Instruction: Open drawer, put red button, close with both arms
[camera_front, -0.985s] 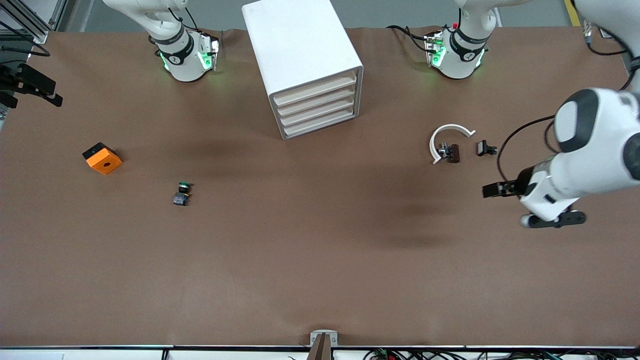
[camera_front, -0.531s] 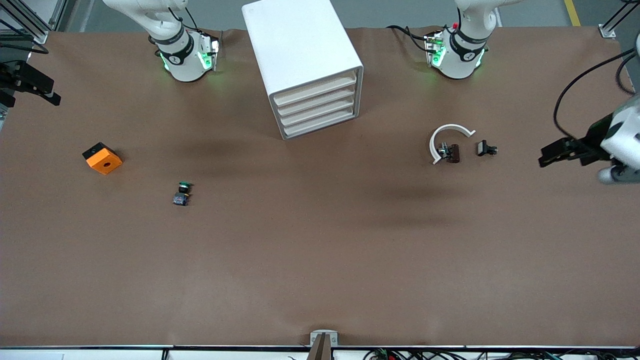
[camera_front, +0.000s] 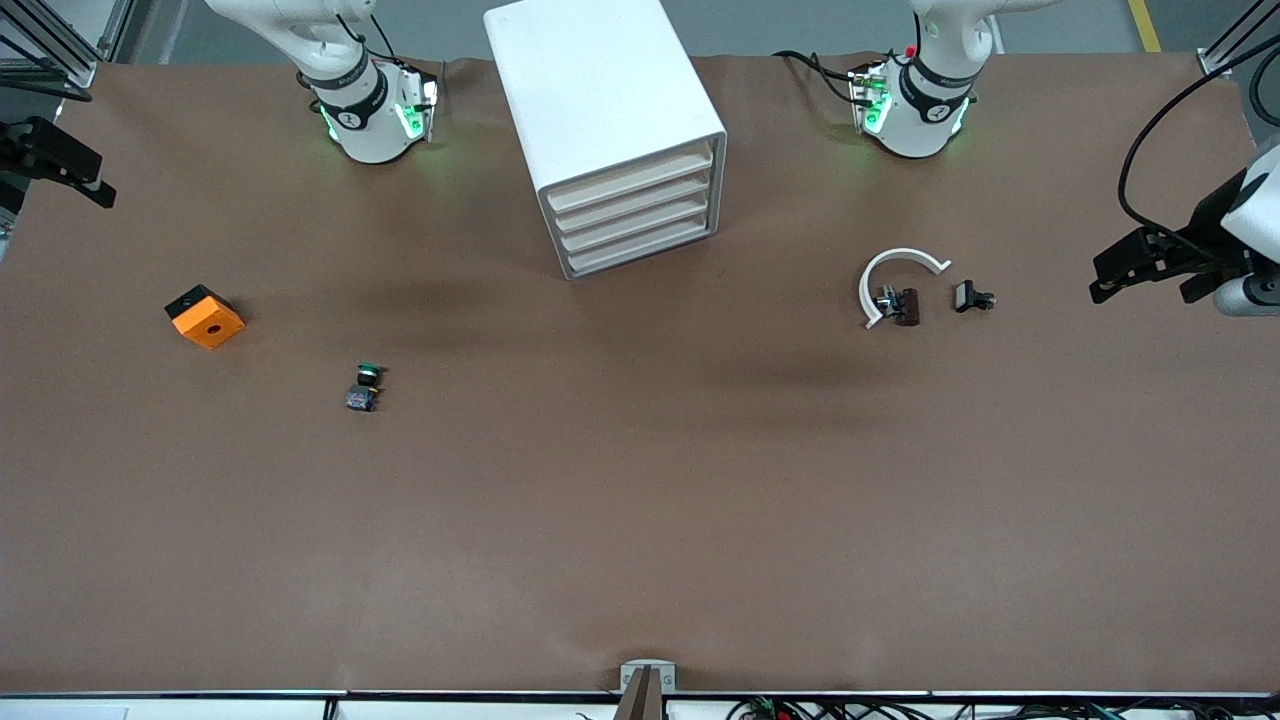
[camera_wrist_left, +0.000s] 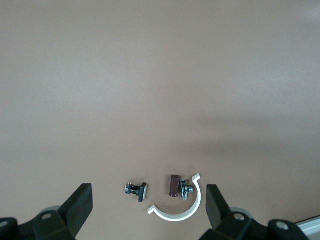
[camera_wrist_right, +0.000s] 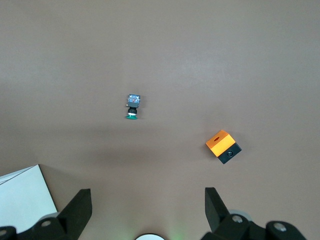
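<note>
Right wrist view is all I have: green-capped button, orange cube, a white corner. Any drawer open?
Observer: No. All four drawers of the white cabinet look shut.
Operator: Anything at the left arm's end?
Observer: A white curved piece, with a small dark reddish part beside it and a small black part close by.
Operator: Left gripper?
Observer: The left gripper hangs over the table at that end, open and holding nothing.
</note>
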